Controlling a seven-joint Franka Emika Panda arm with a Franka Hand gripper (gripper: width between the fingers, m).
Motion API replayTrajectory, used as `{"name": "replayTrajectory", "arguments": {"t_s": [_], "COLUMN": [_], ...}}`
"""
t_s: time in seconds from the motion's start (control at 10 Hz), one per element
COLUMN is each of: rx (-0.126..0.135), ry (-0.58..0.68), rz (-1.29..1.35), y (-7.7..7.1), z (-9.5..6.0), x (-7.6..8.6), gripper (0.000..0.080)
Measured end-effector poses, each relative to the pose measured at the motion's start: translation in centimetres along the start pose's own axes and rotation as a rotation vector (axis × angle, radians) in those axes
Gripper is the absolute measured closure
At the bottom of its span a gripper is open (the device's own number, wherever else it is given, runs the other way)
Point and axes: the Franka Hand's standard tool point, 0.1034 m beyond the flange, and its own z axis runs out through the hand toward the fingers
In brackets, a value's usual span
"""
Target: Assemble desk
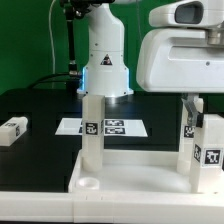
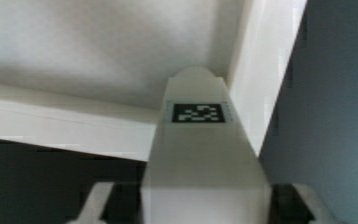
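The white rimmed tabletop (image 1: 130,180) lies at the front of the exterior view, with an open round socket (image 1: 88,184) at its near left corner. One leg (image 1: 92,130) stands upright at its left side. Two tagged legs (image 1: 189,138) (image 1: 211,150) stand at its right. My gripper (image 1: 191,106) hangs over the right-hand legs. In the wrist view a tagged leg (image 2: 199,140) fills the space between my fingers (image 2: 115,203), and the gripper (image 2: 204,205) is closing on it. The leg's far end meets the tabletop's corner (image 2: 247,50).
A loose tagged leg (image 1: 12,130) lies on the black table at the exterior view's left. The marker board (image 1: 115,127) lies flat behind the tabletop. The robot's white base (image 1: 105,60) rises at the back.
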Motion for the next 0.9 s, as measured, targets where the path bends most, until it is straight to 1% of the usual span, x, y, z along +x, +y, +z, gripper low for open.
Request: {"name": "replayTrajectory", "arguments": {"t_s": [0.3, 0.4, 0.6, 0.7, 0.9], "rx": [0.002, 0.019, 0.034, 0.048, 0.054], "ry": [0.000, 0.000, -0.005, -0.009, -0.012], "rz": [0.073, 0.228, 0.469, 0.558, 0.723], "y": [0.00, 0.00, 0.04, 0.19, 0.22], "z": [0.00, 0.01, -0.03, -0.04, -0.04], "x": [0.00, -0.07, -0.10, -0.07, -0.06], "gripper": [0.0509, 0.0509, 0.0509, 0.0509, 0.0509]}}
